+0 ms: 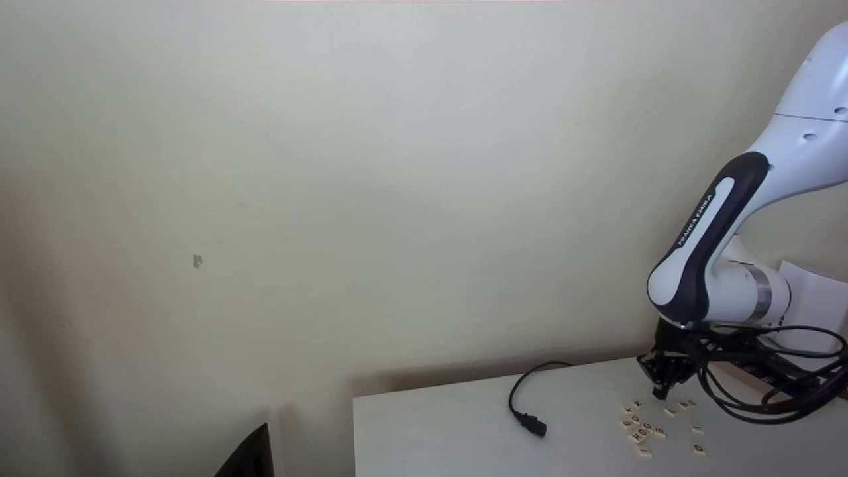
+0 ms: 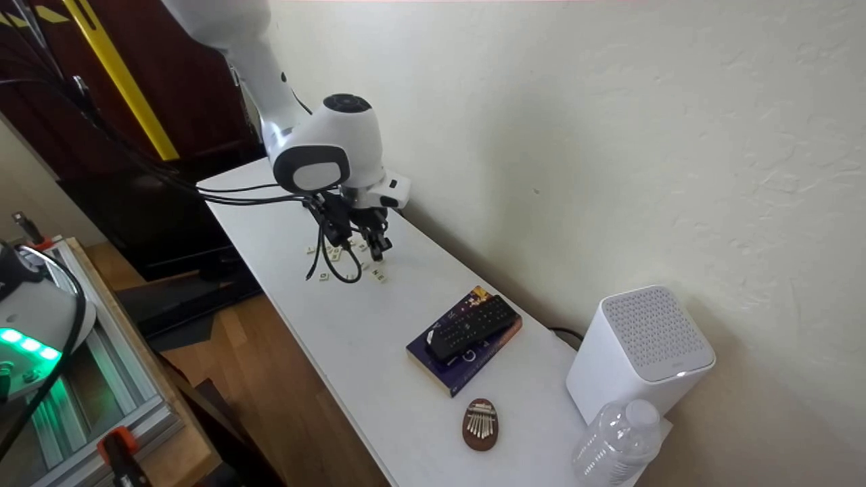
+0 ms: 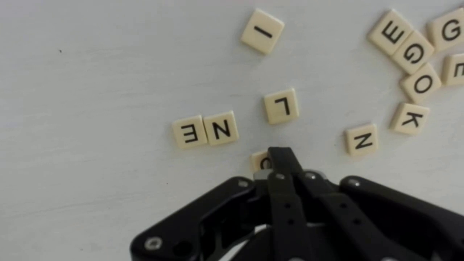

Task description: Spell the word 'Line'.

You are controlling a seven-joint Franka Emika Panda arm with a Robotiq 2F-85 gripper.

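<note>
We've got our gripper [image 3: 285, 158] pinched together, E tile [image 3: 190, 132] touching N tile [image 3: 220, 128], L tile [image 3: 281, 106] and I tile [image 3: 262, 32] apart.

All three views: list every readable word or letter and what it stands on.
"FRANKA EMIKA": white-and-black robot arm
"I": pale tan square tile
"L": tile
"N": tile
"E": tile
"K": tile
"O": tile
"G": tile
"E": tile
"G": tile
"N" or "Z", sideways: tile
Unsure: half-hidden tile, cut-off tile
Too small or blurred: blue paperback book, black remote control, white grille-topped box, other tiles in both exterior views
</note>
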